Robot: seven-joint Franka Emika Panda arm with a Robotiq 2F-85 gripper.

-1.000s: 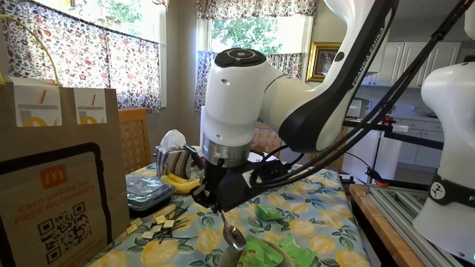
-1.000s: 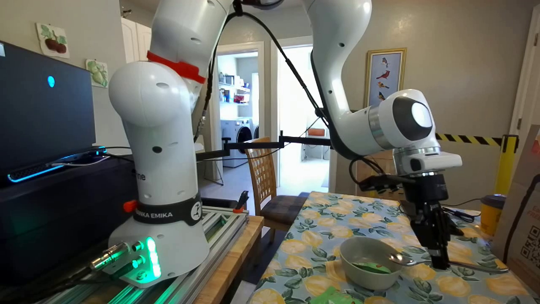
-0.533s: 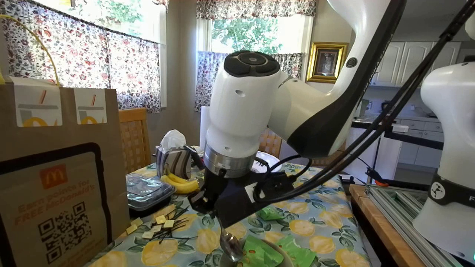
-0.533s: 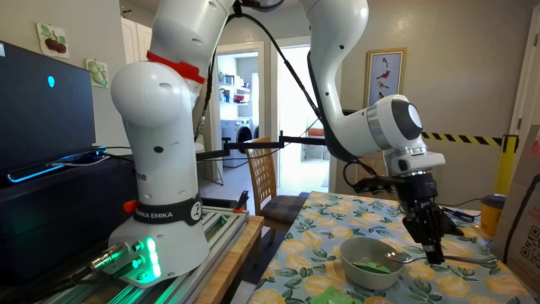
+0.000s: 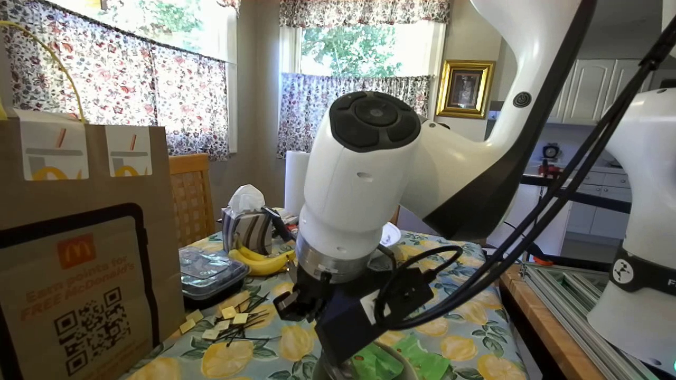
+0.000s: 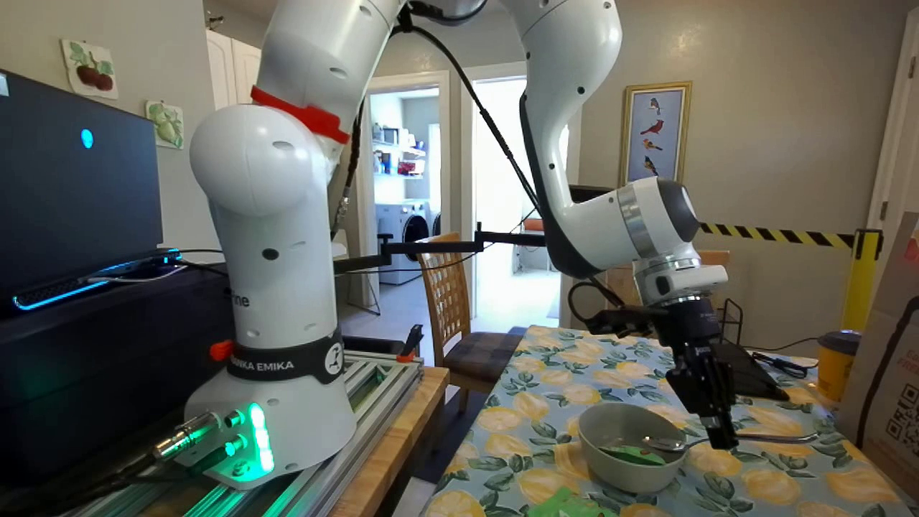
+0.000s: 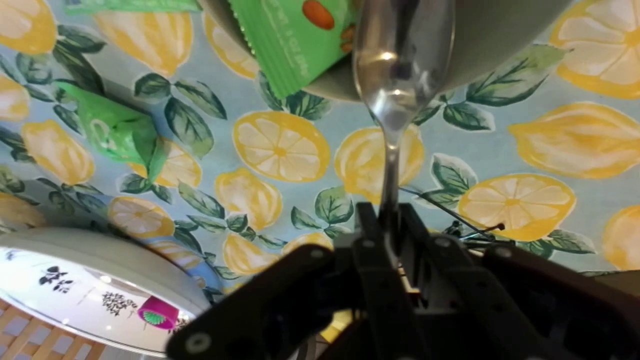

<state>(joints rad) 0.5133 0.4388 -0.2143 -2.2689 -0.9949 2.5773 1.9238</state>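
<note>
Claw (image 7: 387, 212) grips spoon (image 7: 394, 112); only the wrist view shows magenta object (image 7: 161, 308) in white bowl (image 7: 100, 245).

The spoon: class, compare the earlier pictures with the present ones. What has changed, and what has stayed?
Held by the fingers, the spoon has moved toward the grey bowl, its head now farther over the opening; the wrist has tilted more. Nothing was newly gripped or released. The bowl, the green packet inside it and the bananas stayed put.

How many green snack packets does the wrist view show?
3: one packet in the gray bowl, another packet cut off by the top edge, a third packet on the lemon-print tablecloth at left. More could be hidden behind the spoon.
</note>
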